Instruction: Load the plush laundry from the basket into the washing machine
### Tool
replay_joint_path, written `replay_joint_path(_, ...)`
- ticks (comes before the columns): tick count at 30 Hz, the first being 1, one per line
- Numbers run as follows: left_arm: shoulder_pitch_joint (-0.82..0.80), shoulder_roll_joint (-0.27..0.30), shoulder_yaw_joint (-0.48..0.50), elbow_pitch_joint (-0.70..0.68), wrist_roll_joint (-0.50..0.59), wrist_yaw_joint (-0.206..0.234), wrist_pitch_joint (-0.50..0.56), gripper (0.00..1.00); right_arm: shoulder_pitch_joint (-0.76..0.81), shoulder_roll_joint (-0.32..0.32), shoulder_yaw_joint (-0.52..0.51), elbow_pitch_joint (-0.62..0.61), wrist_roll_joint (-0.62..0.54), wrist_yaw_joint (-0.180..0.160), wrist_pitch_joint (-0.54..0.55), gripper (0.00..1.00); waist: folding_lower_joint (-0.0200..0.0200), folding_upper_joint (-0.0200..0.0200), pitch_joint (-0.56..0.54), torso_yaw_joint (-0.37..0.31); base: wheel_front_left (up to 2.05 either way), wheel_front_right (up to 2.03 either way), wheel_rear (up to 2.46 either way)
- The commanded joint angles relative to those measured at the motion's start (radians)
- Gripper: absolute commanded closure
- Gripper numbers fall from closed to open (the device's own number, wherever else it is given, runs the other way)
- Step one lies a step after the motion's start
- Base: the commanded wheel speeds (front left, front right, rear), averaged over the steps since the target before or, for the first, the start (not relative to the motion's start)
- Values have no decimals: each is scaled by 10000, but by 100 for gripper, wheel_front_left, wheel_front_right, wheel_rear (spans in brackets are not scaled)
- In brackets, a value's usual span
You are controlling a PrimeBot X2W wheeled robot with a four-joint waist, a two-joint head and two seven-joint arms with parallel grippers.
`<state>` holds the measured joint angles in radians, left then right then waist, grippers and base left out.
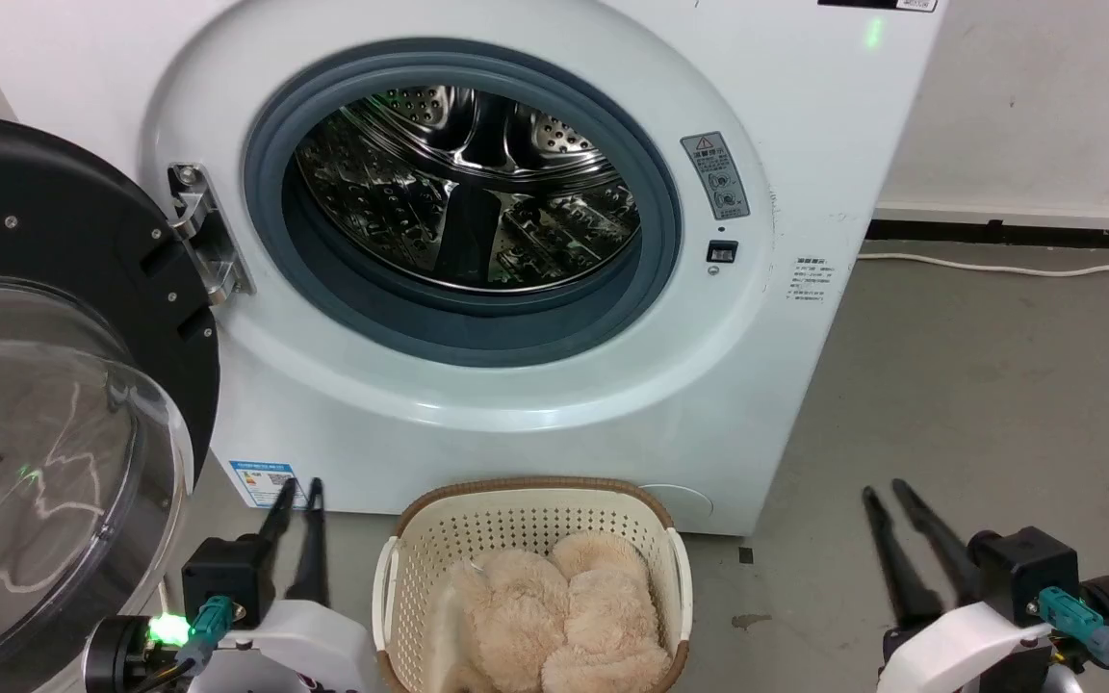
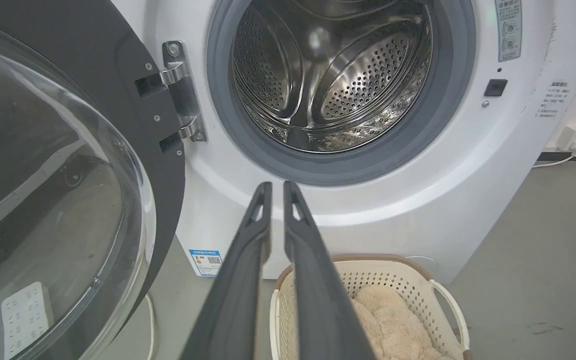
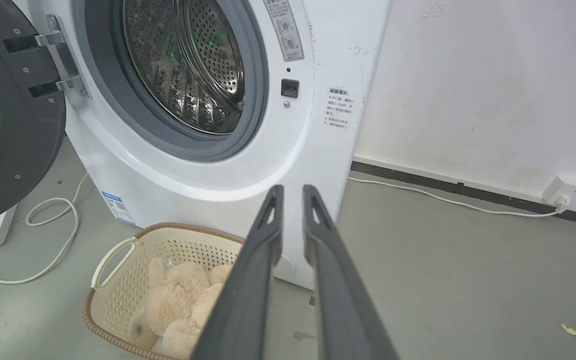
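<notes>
Work has not begun: plush laundry [image 1: 564, 616] lies in the basket [image 1: 530, 489] at six o'clock, before the washing machine [image 1: 805, 144], whose door [image 1: 54, 212] hangs open at nine and drum [image 1: 468, 212] shows bare. Left hand [image 1: 299, 486] at seven, right hand [image 1: 884, 491] at five, both nearly clenched, empty.

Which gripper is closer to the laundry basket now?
Left. The left gripper sits just left of the laundry basket; the right gripper sits farther off, to its right.
</notes>
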<state>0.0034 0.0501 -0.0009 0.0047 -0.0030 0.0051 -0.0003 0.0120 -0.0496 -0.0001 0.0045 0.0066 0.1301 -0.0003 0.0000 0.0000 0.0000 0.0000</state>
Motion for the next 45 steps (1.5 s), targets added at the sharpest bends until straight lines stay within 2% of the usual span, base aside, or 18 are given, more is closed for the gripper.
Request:
replay_joint_path(1, 3, 0, -5, 3, -17, 4, -8, 0, 5, 0, 2, 5, 16, 0, -6, 0, 0, 0, 0, 0, 0, 0, 0)
replay_joint_path(25, -325, 0, -534, 480, -1076, 67, -484, 0, -81, -1, 40, 113, 850, 1, -484, 0, 0, 0, 539, -182, 0, 0, 0)
replay_joint_path(45, -2343, 100, -1343, 2648, -1910, 16, -26, 0, -705, -2, -163, -161, 1814, 2, -907, 0, 0, 0, 2375, -870, 0, 0, 0)
